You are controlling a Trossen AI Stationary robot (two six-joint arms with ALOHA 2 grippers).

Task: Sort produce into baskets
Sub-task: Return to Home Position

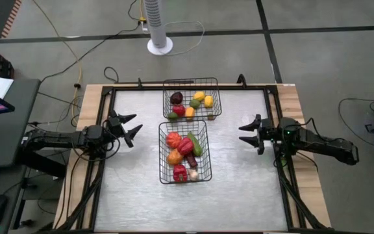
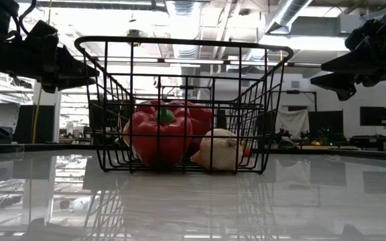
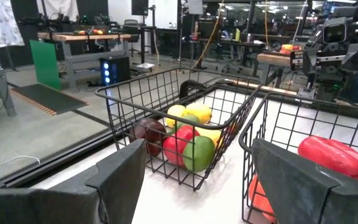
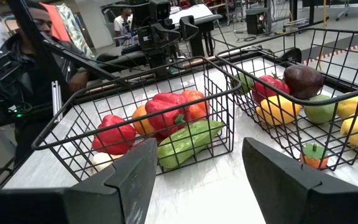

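Two black wire baskets stand mid-table. The far basket (image 1: 191,97) holds maroon, red, green, yellow and orange pieces (image 3: 185,134). The near basket (image 1: 185,151) holds red peppers, orange pieces, a long green piece and a whitish garlic-like piece (image 2: 216,150). My left gripper (image 1: 132,127) is open and empty, to the left of the baskets above the table. My right gripper (image 1: 247,134) is open and empty, to their right.
A raised black frame (image 1: 109,97) runs around the white table top. The bare top lies left, right and in front of the baskets. A white fan base (image 1: 160,45) stands on the floor beyond the far edge. A person (image 4: 17,68) shows beyond the table in the right wrist view.
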